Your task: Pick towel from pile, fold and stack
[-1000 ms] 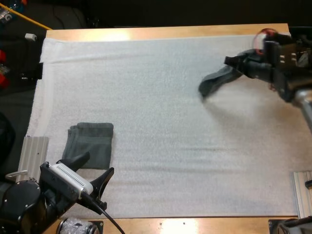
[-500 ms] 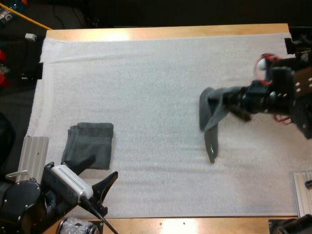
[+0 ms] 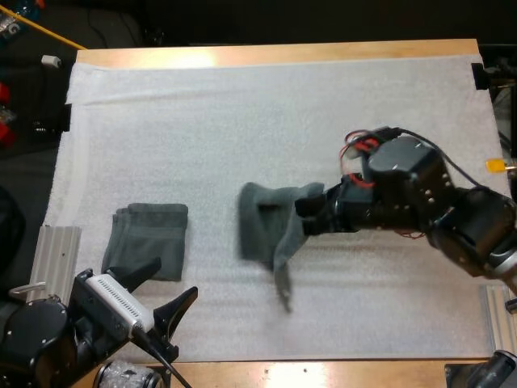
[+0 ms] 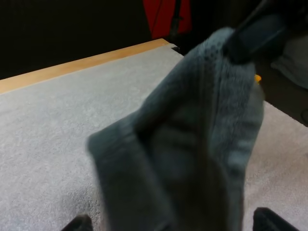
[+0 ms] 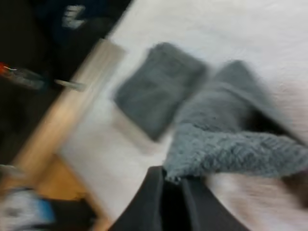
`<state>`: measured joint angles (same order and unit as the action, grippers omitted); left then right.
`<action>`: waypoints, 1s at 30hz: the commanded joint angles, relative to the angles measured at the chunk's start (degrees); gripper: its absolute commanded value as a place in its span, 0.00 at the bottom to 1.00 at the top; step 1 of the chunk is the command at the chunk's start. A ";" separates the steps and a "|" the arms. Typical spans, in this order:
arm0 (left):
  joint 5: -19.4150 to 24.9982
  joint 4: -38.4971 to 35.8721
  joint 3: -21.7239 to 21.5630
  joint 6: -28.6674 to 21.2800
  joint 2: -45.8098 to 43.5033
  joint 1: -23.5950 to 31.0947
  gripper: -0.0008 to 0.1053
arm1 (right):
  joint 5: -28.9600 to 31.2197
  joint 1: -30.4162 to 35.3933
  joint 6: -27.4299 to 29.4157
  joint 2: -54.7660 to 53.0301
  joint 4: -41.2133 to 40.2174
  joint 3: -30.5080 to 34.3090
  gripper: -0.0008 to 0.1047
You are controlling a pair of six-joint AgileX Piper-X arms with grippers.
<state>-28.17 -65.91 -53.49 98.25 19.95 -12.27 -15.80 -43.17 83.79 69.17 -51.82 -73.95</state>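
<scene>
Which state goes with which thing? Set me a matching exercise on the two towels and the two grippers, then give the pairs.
Things:
1. folded towel
2. loose towel
3. left gripper
4. right gripper

States:
A. open, holding nothing
B. pinched at one end, hanging loose over the middle of the mat
C. shut on a towel
D. lying flat on the mat's left part

Pairs: 1-D, 2-B, 3-A, 4-C.
</scene>
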 commanded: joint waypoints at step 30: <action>-0.53 0.21 0.12 -0.13 0.11 -0.24 0.61 | 30.81 13.86 11.59 8.42 -11.62 10.40 0.73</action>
<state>-28.17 -65.91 -53.28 98.13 19.95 -12.27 14.74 -29.55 95.19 78.34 -62.36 -63.03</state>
